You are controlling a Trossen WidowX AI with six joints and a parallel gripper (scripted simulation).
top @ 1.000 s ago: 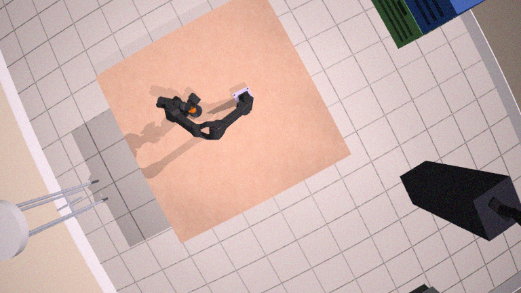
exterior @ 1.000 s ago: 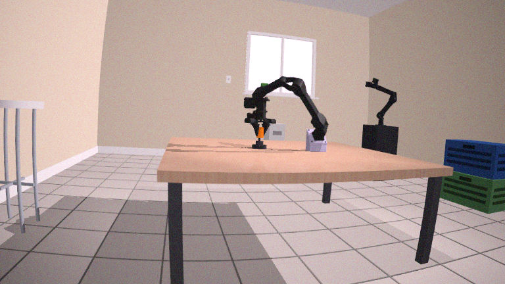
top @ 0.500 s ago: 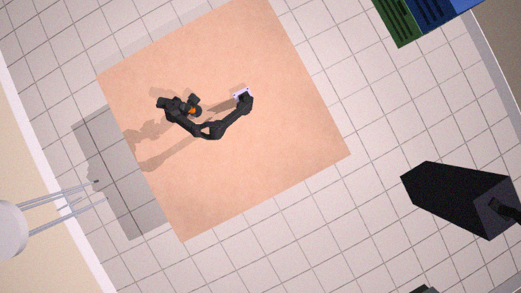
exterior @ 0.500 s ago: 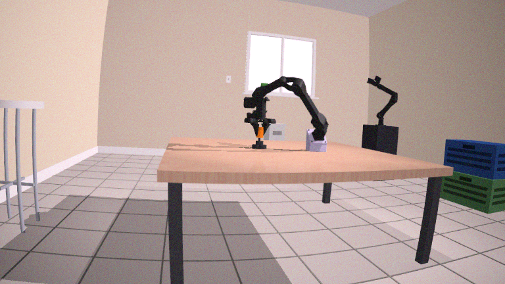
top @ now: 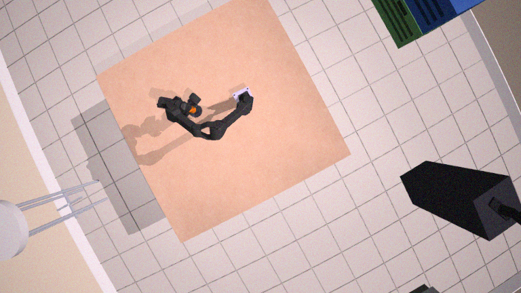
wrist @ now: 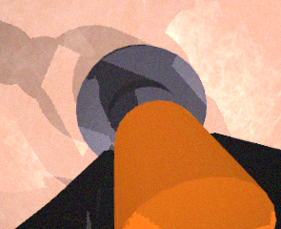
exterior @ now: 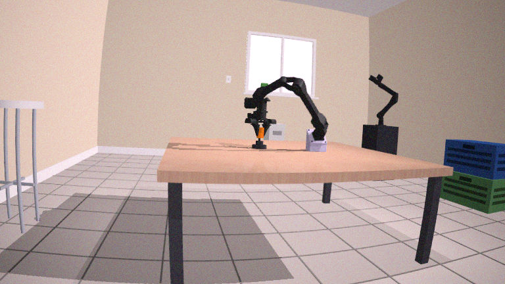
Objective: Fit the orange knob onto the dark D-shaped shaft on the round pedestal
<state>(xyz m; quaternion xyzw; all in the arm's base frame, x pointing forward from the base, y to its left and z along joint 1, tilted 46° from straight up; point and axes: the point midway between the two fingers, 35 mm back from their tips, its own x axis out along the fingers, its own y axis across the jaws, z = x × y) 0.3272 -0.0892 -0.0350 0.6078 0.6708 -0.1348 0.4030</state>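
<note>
The orange knob point(top: 193, 110) point(exterior: 261, 132) point(wrist: 178, 153) stands upright between the fingers of my gripper point(exterior: 261, 135) point(wrist: 161, 152), which is shut on it. The round dark pedestal point(top: 198, 114) point(exterior: 259, 146) point(wrist: 147, 59) is on the table below the knob. In the exterior view, a short dark piece of the shaft point(exterior: 259, 139) shows between the knob's lower end and the pedestal, so the knob is above the pedestal. The knob hides the shaft in the wrist view. Whether the shaft's tip is inside the hole, and where its flat side faces, cannot be seen.
The arm's pale base point(top: 241, 92) point(exterior: 315, 145) is on the wooden table point(top: 268, 151) point(exterior: 298, 165), to the right of the pedestal. Off the table are a stool, stacked crates and a dark stand with another arm. Shadows fall across the table around the pedestal.
</note>
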